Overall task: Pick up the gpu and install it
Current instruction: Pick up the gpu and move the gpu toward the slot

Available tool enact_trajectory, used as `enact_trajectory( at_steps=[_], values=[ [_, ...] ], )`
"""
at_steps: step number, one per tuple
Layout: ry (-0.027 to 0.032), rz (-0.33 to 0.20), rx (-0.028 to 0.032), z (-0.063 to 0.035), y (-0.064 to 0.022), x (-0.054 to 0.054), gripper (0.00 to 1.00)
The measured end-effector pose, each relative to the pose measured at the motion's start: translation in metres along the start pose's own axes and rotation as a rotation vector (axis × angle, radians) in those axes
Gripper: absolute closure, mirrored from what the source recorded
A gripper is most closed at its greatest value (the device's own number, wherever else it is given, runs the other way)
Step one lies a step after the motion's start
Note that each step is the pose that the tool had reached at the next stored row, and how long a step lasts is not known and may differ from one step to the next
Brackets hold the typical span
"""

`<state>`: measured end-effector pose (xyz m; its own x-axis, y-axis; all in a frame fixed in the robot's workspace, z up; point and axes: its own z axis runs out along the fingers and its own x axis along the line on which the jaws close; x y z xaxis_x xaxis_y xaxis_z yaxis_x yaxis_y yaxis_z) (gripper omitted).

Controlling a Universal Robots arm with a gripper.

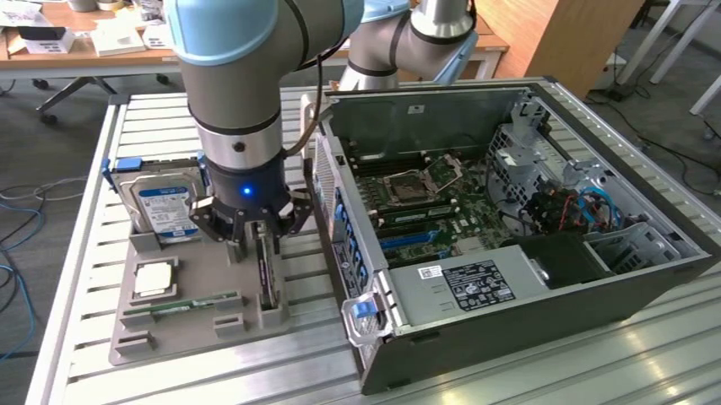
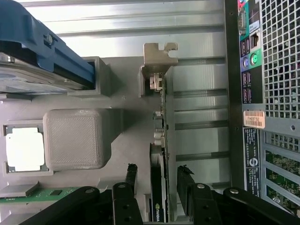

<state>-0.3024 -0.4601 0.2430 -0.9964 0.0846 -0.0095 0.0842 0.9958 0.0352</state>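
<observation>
Slatted aluminium table [image 1: 67, 253] carries a grey parts tray [image 1: 169, 337]: at the exterior view's left a hard drive [image 1: 164, 207], then the gpu [image 2: 159, 140] on edge along the tray's edge nearest the open computer case [image 1: 474, 354]. Gripper [image 2: 158, 171] straddles it, jaws wide, unclamped; judged: nothing lifted or installed yet. Thin dark board, silvery end bracket [image 2: 157, 61]

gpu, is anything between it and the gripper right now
Nothing visible stands between them. The open gripper is right at the gpu, which stands on edge in a slot of the grey tray. Its fingers are on either side of the card and not closed on it.
</observation>
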Motion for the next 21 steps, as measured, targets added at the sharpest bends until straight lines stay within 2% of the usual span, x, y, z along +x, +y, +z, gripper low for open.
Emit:
enact_trajectory(
  at_steps=[7,15,21],
  values=[
    [-0.0001,0.0,0.0,0.0014,-0.0017,0.0,0.53],
    [0.0,0.0,0.0,0.0124,-0.0023,0.0,0.53],
    [0.0,0.0,0.0,0.0127,-0.0027,0.0,0.53]
  ],
)
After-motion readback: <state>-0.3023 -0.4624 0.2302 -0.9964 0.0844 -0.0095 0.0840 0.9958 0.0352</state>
